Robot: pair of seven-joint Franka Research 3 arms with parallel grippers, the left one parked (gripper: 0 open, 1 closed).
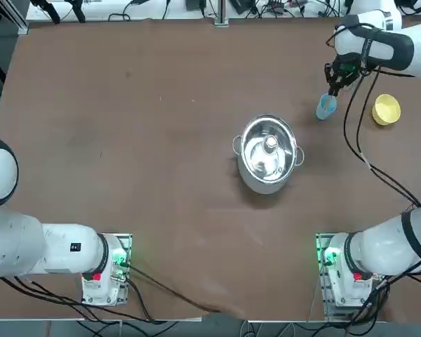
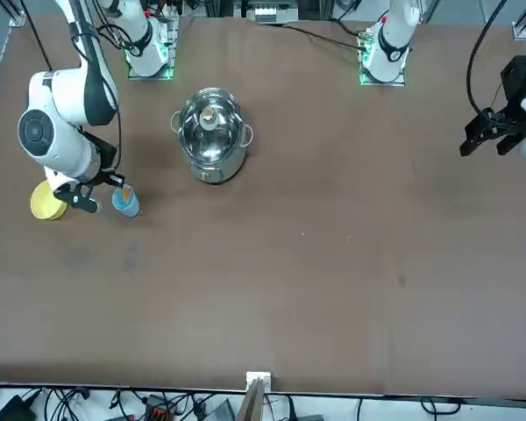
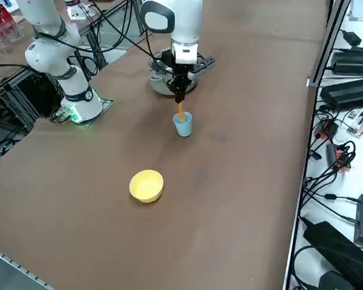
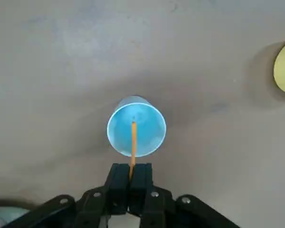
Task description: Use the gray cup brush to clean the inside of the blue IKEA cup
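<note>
The light-blue cup (image 4: 143,119) stands upright on the brown table, also seen in the top view as the cup (image 1: 326,107), in the front view as the cup (image 2: 127,203) and from the side as the cup (image 3: 183,125). My right gripper (image 4: 131,176) hangs straight above it, shut on the upper end of the slim orange-tan brush (image 4: 132,142). The brush (image 3: 180,110) points down into the cup's mouth. Its lower tip lies inside the cup. From overhead the gripper (image 1: 335,83) partly covers the brush.
A yellow bowl (image 1: 386,109) sits to the right of the cup, a short gap away. A steel pot (image 1: 268,154) stands near the table's middle. Cables trail from the right arm across the table's right side.
</note>
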